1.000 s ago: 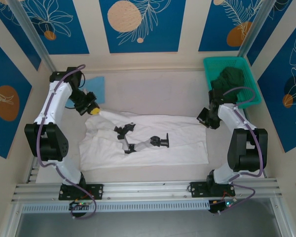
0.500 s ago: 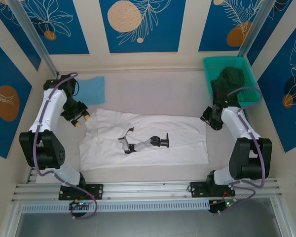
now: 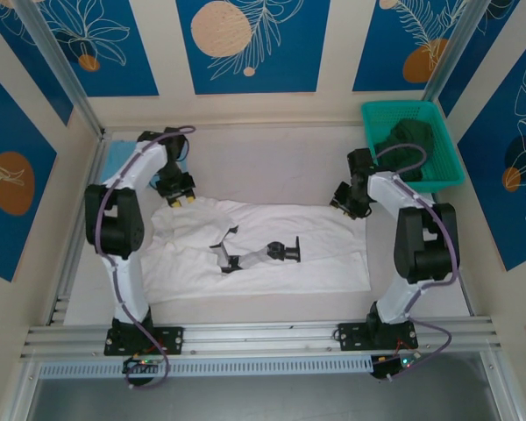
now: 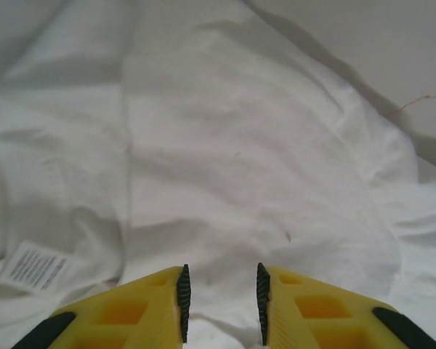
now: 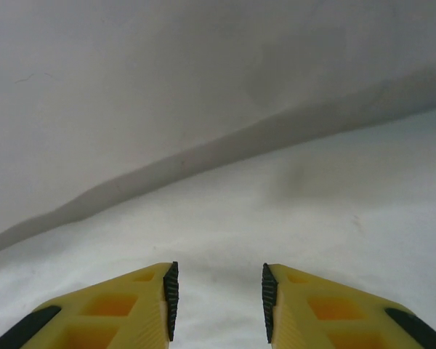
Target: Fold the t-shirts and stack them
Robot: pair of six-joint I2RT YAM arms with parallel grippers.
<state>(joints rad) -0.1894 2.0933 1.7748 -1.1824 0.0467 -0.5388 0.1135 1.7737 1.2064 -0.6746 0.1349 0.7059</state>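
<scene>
Blue shirt [image 3: 118,160] lies far left. Left gripper [image 3: 181,197], jaws slightly apart, sits over the spread white shirt's [image 3: 324,263] far-left corner. Right gripper [image 3: 343,200], likewise parted, sits over its far-right edge. Both look placed to pinch for a fold.

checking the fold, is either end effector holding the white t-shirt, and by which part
Nothing held: left end effector and right end effector are open above the white t-shirt.

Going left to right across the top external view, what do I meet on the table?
light-blue t-shirt → left gripper → white t-shirt → right gripper → green basket with dark cloth inside
</scene>
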